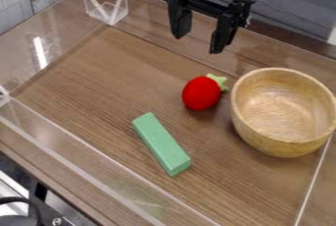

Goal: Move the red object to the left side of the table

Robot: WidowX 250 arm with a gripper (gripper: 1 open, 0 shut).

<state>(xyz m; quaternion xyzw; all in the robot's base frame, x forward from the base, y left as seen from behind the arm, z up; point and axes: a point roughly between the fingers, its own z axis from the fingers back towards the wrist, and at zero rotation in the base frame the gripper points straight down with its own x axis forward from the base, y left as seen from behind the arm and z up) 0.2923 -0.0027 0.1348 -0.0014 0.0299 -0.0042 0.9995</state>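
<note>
The red object (201,92) is a small round toy fruit with a green leafy top, lying on the brown wood-grain table (105,83) just left of the wooden bowl. My gripper (196,37) hangs above the table at the far side, behind and above the fruit. Its dark fingers (174,26) point down and stand apart, open, with nothing between them. A clear gap separates it from the fruit.
A wooden bowl (284,110) stands at the right, almost touching the fruit. A green rectangular block (160,142) lies in front of the fruit toward the near edge. Low clear acrylic walls (102,9) border the tabletop.
</note>
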